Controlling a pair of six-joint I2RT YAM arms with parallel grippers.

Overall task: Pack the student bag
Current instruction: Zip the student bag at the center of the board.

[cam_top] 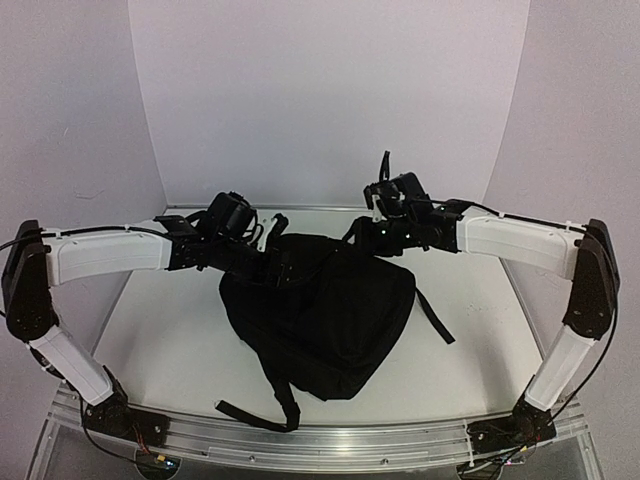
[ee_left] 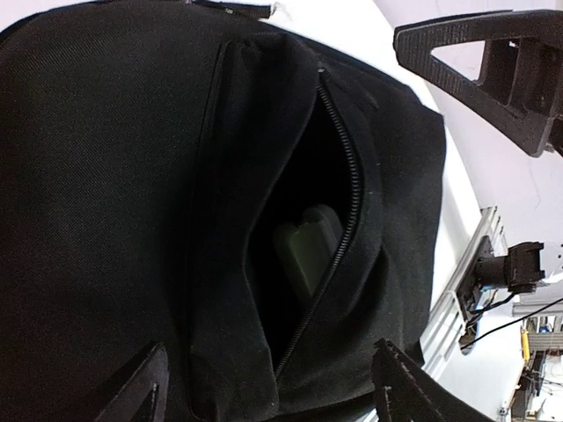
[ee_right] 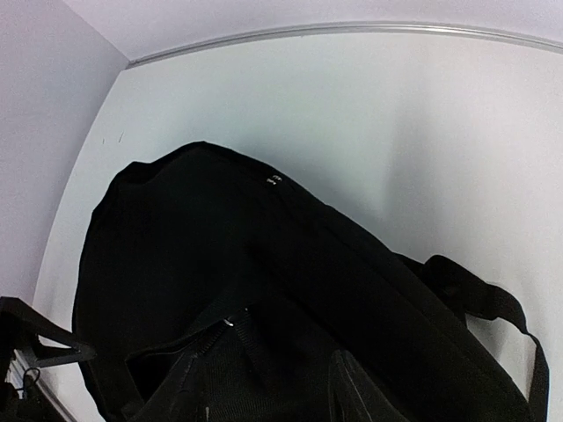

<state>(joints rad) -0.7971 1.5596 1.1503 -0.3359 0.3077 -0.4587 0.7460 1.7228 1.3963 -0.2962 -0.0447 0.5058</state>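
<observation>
**Open pocket, centre of the overhead view**

The student bag [cam_top: 330, 320] lies flat mid-surface [cam_top: 170, 330], its pocket [ee_left: 299, 202] gaping over a pale item [ee_left: 306, 251]. My left gripper [ee_left: 271, 347] hovers above, empty and spread apart. I cannot tell the right gripper's [cam_top: 392, 205] state. I judge it best to hold the mouth wide, clear of the zipper [ee_left: 349, 176].

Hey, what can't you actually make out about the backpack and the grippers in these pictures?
Left wrist: pale object inside backpack pocket, mostly hidden by dark opening.
Right wrist: right gripper, black on black, cut off at bottom edge; grip unclear.
Top external: left gripper covers backpack's far end.
</observation>
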